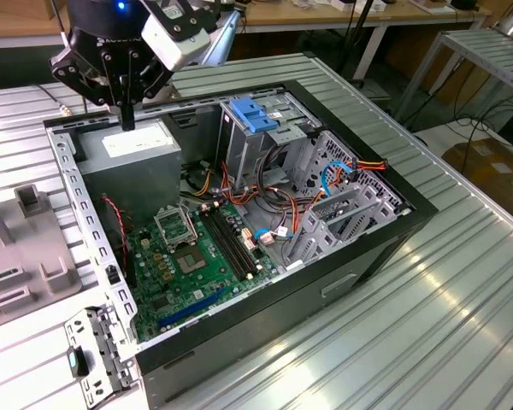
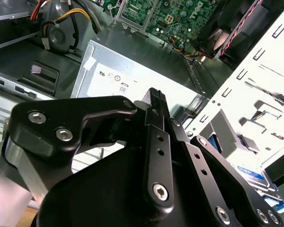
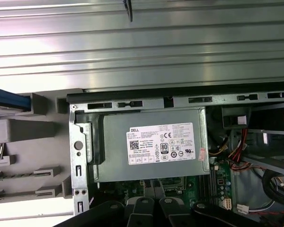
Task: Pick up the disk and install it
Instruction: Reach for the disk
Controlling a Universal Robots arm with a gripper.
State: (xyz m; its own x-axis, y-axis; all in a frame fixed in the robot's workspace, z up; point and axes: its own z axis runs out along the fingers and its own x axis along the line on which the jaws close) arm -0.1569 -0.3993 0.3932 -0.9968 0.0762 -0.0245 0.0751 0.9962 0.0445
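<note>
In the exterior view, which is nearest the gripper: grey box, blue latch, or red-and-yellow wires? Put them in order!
1. Grey box, just below the gripper.
2. Blue latch, on the cage, toward the exterior view's right.
3. Red-and-yellow wires, farthest, at the exterior view's right.
</note>
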